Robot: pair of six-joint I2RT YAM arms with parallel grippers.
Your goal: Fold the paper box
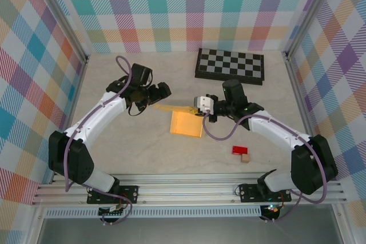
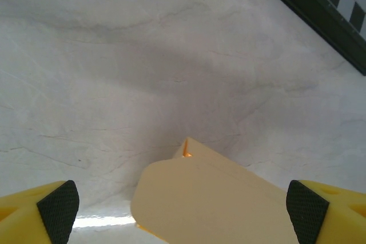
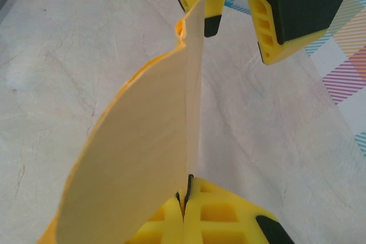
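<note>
The paper box lies in the middle of the table, between the two arms and nearer than the checkerboard. Its main sheet is flat on the table, and one flap at the far side is raised.

The right gripper is closed tight on the edge of this flap and holds it up, so that it bends in a curve. The left gripper is wide open and holds nothing. The tip of the flap stands between its fingers and seems apart from both pads.

I judge that the step in hand is to bend this flap over and make a crease. To do it well, the right gripper should hold firm so that the sheet does not slide. The left gripper should close only when the tip is well between its pads, and then push slowly toward the fold line. A pull that is too strong may lift the whole sheet or tear the thin cardboard.
</note>
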